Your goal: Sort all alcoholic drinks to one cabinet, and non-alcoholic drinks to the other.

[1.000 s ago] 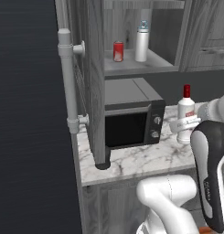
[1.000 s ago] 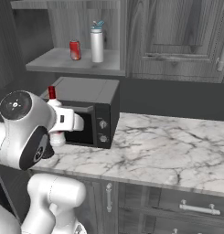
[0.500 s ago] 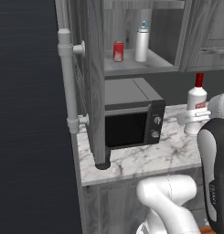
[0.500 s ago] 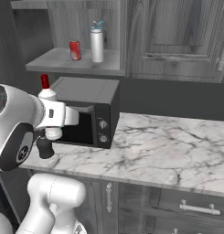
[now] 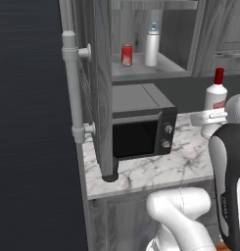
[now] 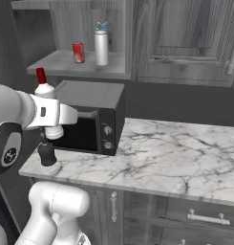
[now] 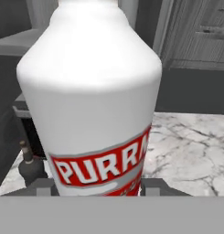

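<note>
White bottle (image 7: 93, 100): upright, pinched low by gripper (image 7: 90, 189), held above counter (image 6: 185, 153). Dark bottle (image 6: 46, 152): on counter by microwave (image 5: 141, 127). Can (image 5: 126, 55), grey bottle (image 5: 152, 45): open shelf.

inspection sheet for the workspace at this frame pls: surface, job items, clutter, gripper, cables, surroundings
Surface: marble counter, bare right of the microwave.
Job's things: white bottle upright, lifted; red can and pale-grey bottle on the open shelf; dark bottle on the counter's left end.
Clutter: nothing seen.
Grippers: gripper shut on the white bottle.
Cables: nothing seen.
Surroundings: closed upper cabinet, drawers below.
</note>
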Controlling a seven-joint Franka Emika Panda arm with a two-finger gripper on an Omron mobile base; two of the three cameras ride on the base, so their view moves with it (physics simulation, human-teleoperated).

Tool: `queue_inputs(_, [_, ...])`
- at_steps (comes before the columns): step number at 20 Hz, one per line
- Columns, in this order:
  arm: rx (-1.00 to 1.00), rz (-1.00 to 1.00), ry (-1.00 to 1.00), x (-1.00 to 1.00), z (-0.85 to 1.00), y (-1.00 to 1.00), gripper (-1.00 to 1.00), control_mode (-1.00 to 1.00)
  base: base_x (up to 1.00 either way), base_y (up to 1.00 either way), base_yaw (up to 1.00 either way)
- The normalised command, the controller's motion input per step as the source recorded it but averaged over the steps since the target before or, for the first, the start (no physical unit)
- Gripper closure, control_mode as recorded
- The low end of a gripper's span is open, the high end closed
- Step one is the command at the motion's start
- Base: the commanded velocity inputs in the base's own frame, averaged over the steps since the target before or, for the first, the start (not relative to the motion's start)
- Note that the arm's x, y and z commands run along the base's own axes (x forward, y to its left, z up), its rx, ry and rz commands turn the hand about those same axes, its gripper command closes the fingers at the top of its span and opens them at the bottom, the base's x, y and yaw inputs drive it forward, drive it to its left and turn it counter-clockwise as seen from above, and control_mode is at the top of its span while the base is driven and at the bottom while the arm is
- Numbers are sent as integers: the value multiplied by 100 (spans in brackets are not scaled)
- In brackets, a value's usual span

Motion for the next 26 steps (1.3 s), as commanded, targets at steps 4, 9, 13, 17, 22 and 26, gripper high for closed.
queue_inputs(4, [-5, -4, -16, -1, 0, 0, 100, -100, 0, 0, 0])
queue_inputs(9, [-3, -2, -15, 0, 0, 0, 100, -100, 0, 0, 0])
queue_inputs(13, [-1, -3, -12, 0, 8, 0, 100, -100, 0, 0, 0])
queue_inputs(17, [0, -3, -11, -5, 18, 0, 100, -100, 0, 0, 0])
queue_inputs(22, [0, -2, -6, -6, 10, 0, 100, -100, 0, 0, 0])
queue_inputs(26, [0, 0, 2, 0, 0, 0, 100, -100, 0, 0, 0])
